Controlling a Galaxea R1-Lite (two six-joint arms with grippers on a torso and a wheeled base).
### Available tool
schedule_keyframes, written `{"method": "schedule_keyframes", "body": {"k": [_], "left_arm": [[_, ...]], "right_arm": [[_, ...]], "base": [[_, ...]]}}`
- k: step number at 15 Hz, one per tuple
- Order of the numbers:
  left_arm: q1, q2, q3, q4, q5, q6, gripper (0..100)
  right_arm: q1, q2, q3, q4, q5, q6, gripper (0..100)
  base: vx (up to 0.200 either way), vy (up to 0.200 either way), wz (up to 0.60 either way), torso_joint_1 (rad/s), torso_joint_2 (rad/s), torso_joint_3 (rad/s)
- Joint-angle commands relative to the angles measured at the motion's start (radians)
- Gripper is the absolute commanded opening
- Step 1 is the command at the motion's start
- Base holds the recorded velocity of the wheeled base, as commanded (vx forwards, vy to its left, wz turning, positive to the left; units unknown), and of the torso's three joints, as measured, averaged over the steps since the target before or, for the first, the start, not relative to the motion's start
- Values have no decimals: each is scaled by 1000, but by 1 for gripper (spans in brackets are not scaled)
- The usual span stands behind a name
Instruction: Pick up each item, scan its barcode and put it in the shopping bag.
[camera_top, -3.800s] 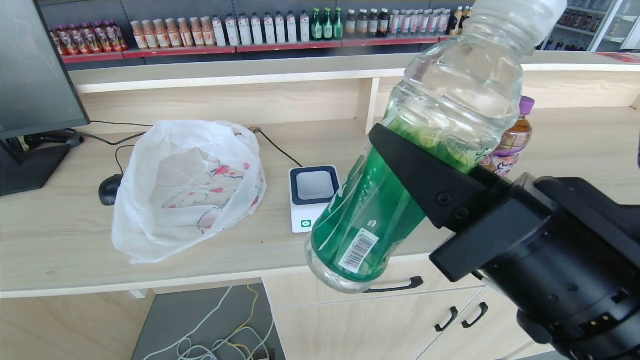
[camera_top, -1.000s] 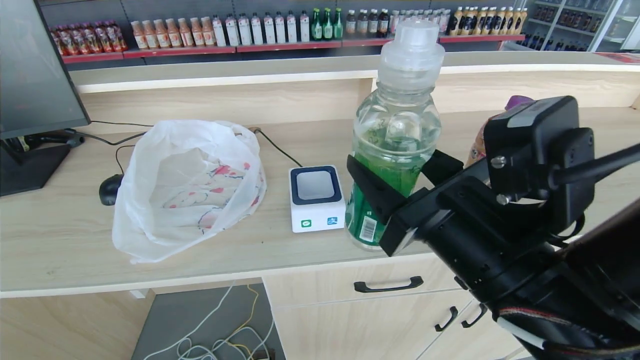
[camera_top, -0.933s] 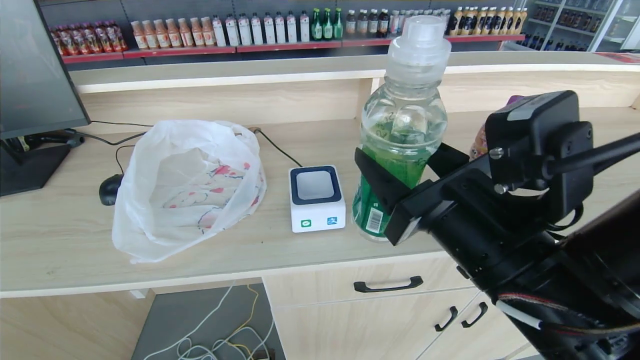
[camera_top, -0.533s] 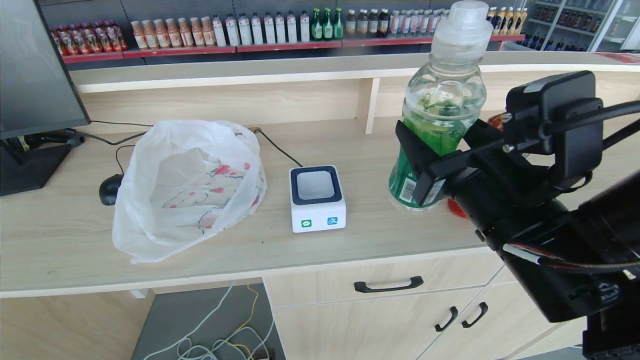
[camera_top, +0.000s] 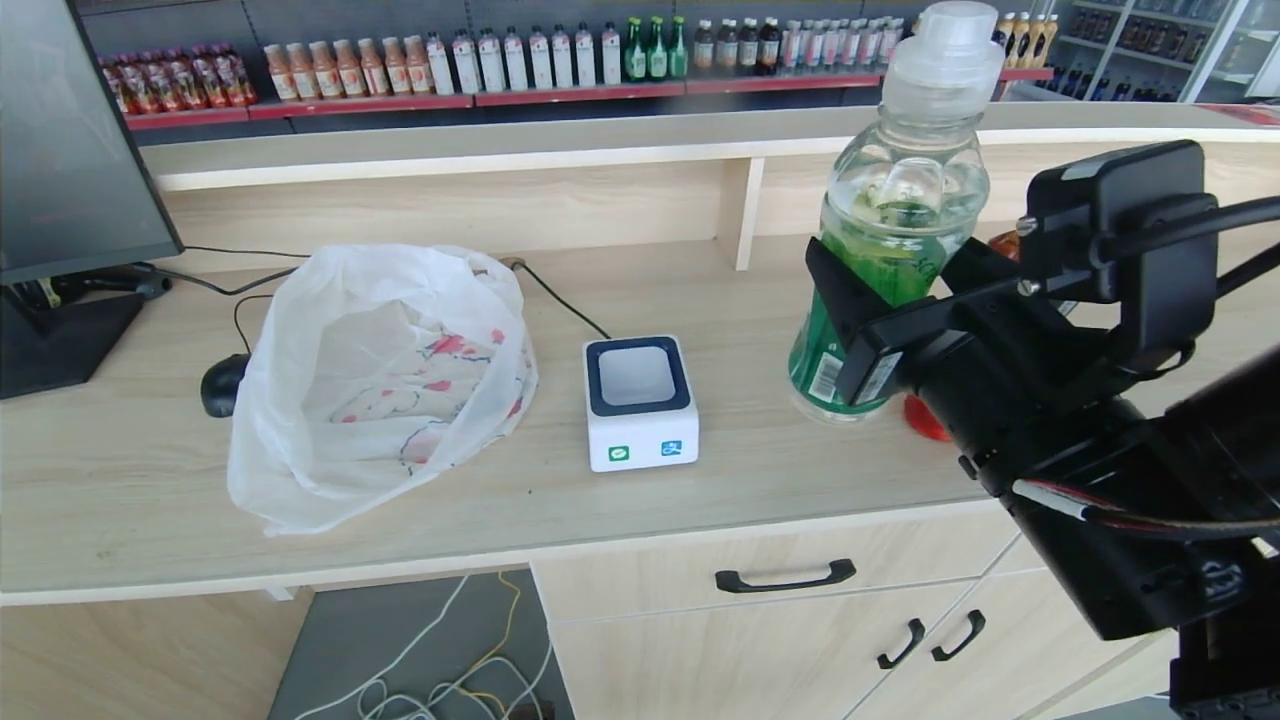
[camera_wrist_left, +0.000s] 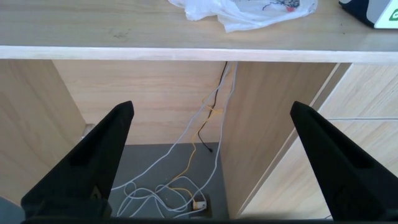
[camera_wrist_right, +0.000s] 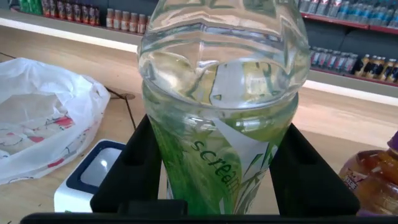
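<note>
Right gripper (camera_top: 893, 288) clamped on the green-labelled drink bottle (camera_top: 905, 200), jaws across the label band. Bottle is upright, cap up, to the right of the barcode scanner (camera_top: 640, 400) and apart from it. Can't tell whether its base touches the counter (camera_top: 600, 500).

Barcode (camera_top: 826, 377) sits low on the label, facing sideways, not toward the scanner window.

Left gripper (camera_wrist_left: 211, 155) spread wide, holding nothing, low in front of the counter edge.

Step, as I judge it: scanning, not yet done. Next move calls for carrying the bottle over the scanner and tilting it so the barcode faces the glass. Then on to the shopping bag (camera_top: 380, 370), mouth open, left of the scanner.
</note>
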Motion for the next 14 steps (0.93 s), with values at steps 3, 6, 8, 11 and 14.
{"method": "schedule_keyframes", "body": {"k": [3,6,8,11,14], "left_arm": [[-1,0,0,1,0,0,100],[-1,0,0,1,0,0,100],[-1,0,0,1,-1,3,100],[-1,0,0,1,-1,3,100],[-1,0,0,1,-1,3,100]], "right_arm": [[-3,2,-4,3,1,29,0],[-3,5,5,-5,-36,28,0],[-2,10,2,-5,-37,23,0],[-3,21,-4,-5,-37,14,0],[-3,36,-4,-3,-36,-17,0]], "base": [[0,200,0,10,7,1],[0,200,0,1,-1,4],[0,100,0,1,6,-1],[0,0,0,0,0,0],[0,0,0,0,0,0]]}}
